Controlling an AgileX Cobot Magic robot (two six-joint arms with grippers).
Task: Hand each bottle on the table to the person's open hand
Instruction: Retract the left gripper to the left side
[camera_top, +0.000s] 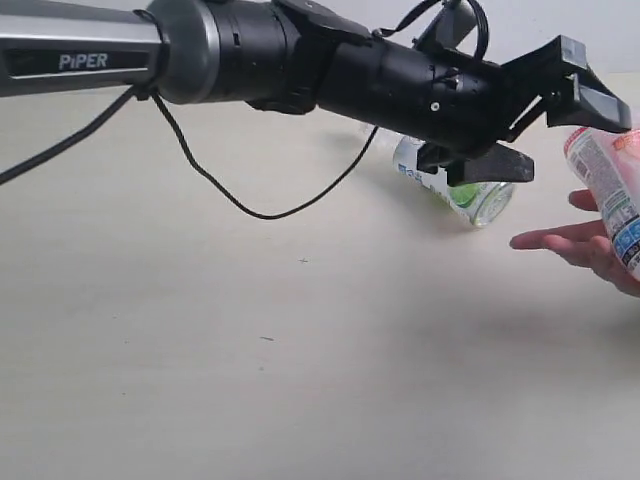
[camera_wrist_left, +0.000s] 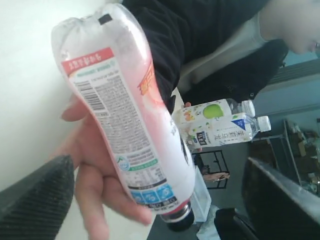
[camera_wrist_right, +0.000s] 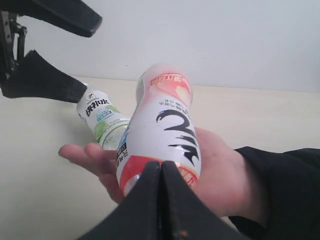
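Four bottles show in all. One pink bottle (camera_top: 605, 185) lies across the person's open hand (camera_top: 575, 245), palm up at the right edge of the exterior view. One green-lime bottle (camera_top: 478, 200) lies on its side on the tabletop (camera_top: 250, 350) just behind that palm, partly under the left arm. Two more white-capped bottles, one with a green-apple label (camera_wrist_left: 215, 111) and one white and blue (camera_wrist_left: 235, 131), sit side by side beyond the person's dark sleeve (camera_wrist_left: 165, 45); what carries them I cannot tell. The left hand (camera_top: 580, 143) has its jaws spread wide, gripping nothing, close beside the pink bottle. The right hand (camera_wrist_right: 161, 167) is clenched, its fingers pressed together on nothing, low before the palm. A broad stretch of tabletop lies open to the left and front; a black cable (camera_top: 250, 210) sags beneath the left arm.
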